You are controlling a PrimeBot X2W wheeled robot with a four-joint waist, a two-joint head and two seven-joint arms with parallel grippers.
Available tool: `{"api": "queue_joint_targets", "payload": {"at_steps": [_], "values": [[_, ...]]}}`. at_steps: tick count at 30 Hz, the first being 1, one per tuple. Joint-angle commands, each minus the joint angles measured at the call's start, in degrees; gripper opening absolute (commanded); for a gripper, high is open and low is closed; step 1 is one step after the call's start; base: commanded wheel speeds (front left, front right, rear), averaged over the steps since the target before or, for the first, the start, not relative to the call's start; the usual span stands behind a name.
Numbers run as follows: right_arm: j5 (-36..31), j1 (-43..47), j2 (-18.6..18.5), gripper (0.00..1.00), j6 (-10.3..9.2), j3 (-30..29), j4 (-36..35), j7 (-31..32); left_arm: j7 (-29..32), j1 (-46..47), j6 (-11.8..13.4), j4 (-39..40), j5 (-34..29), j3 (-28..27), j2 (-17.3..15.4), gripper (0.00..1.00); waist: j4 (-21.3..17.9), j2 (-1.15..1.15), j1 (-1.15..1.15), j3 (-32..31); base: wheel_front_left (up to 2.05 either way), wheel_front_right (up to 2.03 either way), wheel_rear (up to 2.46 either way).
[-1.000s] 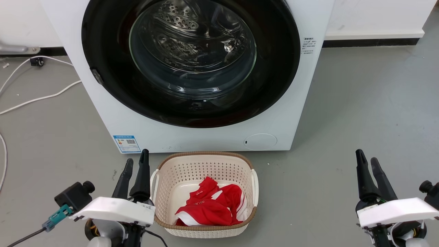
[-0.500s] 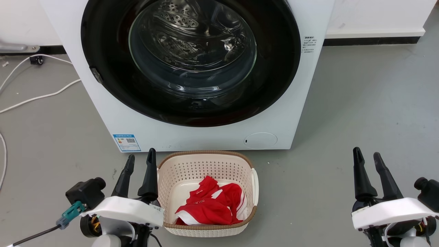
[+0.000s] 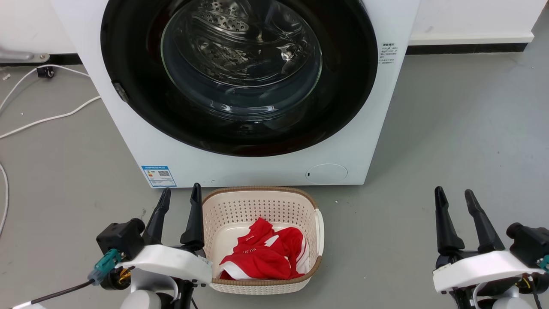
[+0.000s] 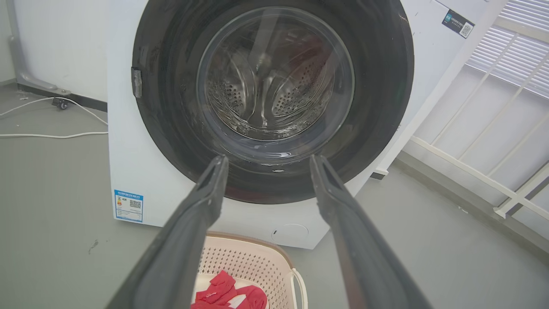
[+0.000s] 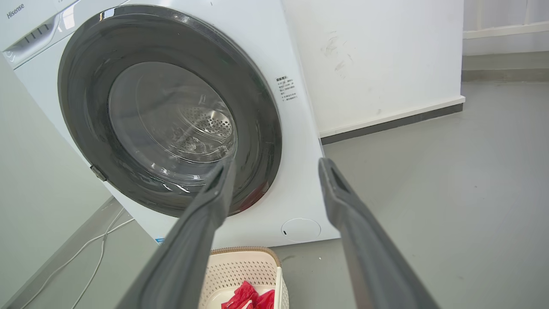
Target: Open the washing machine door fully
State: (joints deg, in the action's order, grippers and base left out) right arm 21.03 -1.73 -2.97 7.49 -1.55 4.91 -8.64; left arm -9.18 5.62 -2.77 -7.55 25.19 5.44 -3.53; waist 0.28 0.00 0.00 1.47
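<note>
A: Door status?
B: The washing machine door [image 3: 240, 73] is still flush shut on the white machine [image 3: 141, 141], directly behind and above the basket [image 3: 257, 191]. No gap visible at its rim.
A: What changed, then?
B: Just the claws. The left claw [image 3: 180, 193] has slid in until it's just beside the basket's left rim, and its fingers are still open, empty. The right claw [image 3: 453, 193], well off to the basket's right, is still open too, empty. The frame also drifts slightly, but that's the head camera, not the machine.
A: Meaning?
B: Looks like pre-grasp setup. No progress on the door itself.
A: Which arm goes?
B: My guess is left. There's a small grey tab [image 3: 121, 92] on the door rim, up and left of the basket, on that arm's side. It's probably the pull point, but I can't confirm that.
A: Risks?
B: The basket holding the red garment [image 3: 261, 257] sits right in the reach path, so an arm could clip it.
</note>
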Motion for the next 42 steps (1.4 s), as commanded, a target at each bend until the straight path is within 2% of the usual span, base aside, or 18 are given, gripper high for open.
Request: {"api": "queue_joint_targets", "payload": {"at_steps": [1,22,42], "values": [[-1.86,0.27,0.04,1.00,0.00,0.15,-0.78,-0.64,-0.54,1.07,0.28,0.30,-1.73,0.40,-0.41,1.00,0.01,0.00,0.00,0.05,0.00,0.00,0.00],[-12.88,0.70,0.10,1.00,-0.01,1.00,-1.28,-2.88,-3.29,1.57,1.94,0.15,-12.51,1.64,-0.50,1.00,-0.38,0.00,0.00,1.03,0.00,0.00,0.00],[-20.01,0.79,0.15,1.00,-0.01,0.86,-0.85,-4.80,-5.34,1.47,2.90,0.45,-20.71,2.52,-0.27,1.00,-0.55,0.00,0.00,1.64,0.00,0.00,0.00]]}}
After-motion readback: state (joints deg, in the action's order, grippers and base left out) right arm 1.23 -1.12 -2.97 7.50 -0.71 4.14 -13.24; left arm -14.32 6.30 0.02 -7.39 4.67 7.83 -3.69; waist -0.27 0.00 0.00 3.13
